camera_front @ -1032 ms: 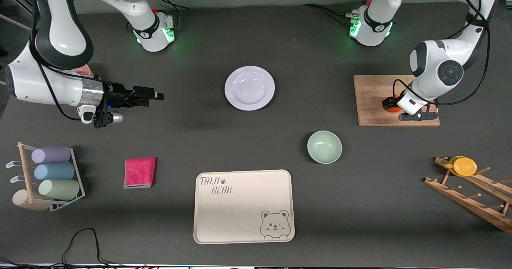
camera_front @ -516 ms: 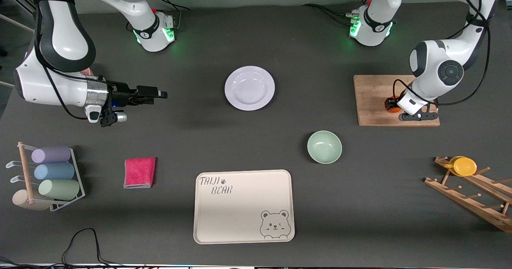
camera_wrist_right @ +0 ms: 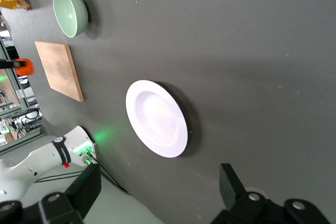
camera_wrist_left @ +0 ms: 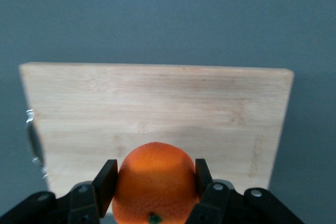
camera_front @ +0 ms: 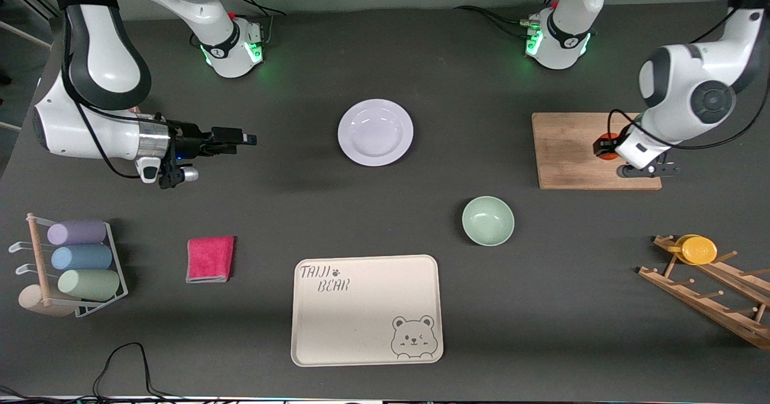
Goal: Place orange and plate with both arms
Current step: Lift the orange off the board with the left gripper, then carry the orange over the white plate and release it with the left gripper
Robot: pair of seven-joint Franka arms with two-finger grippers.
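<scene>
Since the earlier frame the orange point(camera_wrist_left: 153, 182) has been lifted off the wooden board point(camera_front: 571, 151) and is now carried above it, pinched between the fingers point(camera_wrist_left: 105, 184) of the left gripper point(camera_front: 606, 146). The plate point(camera_front: 375, 132) is left lying mid-table, farther from the front camera than the green bowl point(camera_front: 488, 220). The right gripper point(camera_front: 240, 140) is held with its jaws spread, over bare table toward the right arm's end, well apart from the plate.

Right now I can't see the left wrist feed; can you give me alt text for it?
The left gripper holds the orange between its two black fingers, lifted above the wooden cutting board. The board lies on the dark grey table, and nothing else is in frame.
</scene>
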